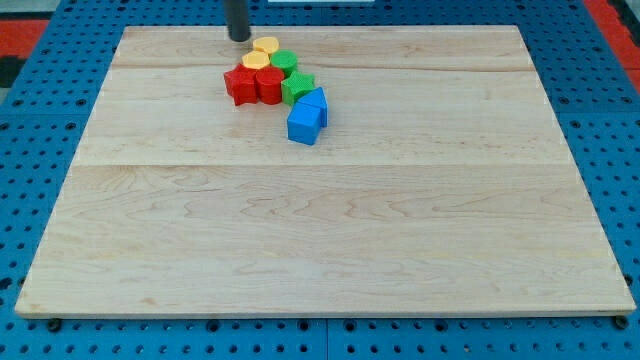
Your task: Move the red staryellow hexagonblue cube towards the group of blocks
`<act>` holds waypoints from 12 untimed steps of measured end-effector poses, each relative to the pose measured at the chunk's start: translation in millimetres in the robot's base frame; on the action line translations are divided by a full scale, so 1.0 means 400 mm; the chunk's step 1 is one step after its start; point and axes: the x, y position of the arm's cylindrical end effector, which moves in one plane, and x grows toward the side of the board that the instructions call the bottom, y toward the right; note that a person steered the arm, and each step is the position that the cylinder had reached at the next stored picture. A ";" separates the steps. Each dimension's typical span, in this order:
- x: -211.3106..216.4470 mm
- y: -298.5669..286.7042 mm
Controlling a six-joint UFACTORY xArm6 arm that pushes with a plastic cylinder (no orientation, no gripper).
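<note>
All the blocks sit in one tight cluster near the view's top, left of centre. A red star (pixel 238 84) is at the cluster's left, touching a second red block (pixel 268 83). Two yellow blocks lie at the top: a yellow hexagon (pixel 265 45) and another yellow piece (pixel 255 61). Two green blocks (pixel 284 63) (pixel 298 87) sit on the right side. A blue cube (pixel 305 122) and a second blue block (pixel 316 103) form the cluster's lower right end. My tip (pixel 239 38) stands just above and left of the yellow blocks, apart from them.
The wooden board (pixel 320 230) lies on a blue pegboard surface (pixel 40 60). The board's top edge runs just behind my tip.
</note>
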 end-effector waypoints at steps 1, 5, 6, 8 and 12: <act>0.028 0.068; 0.067 0.252; 0.258 0.374; 0.327 0.274; 0.432 0.173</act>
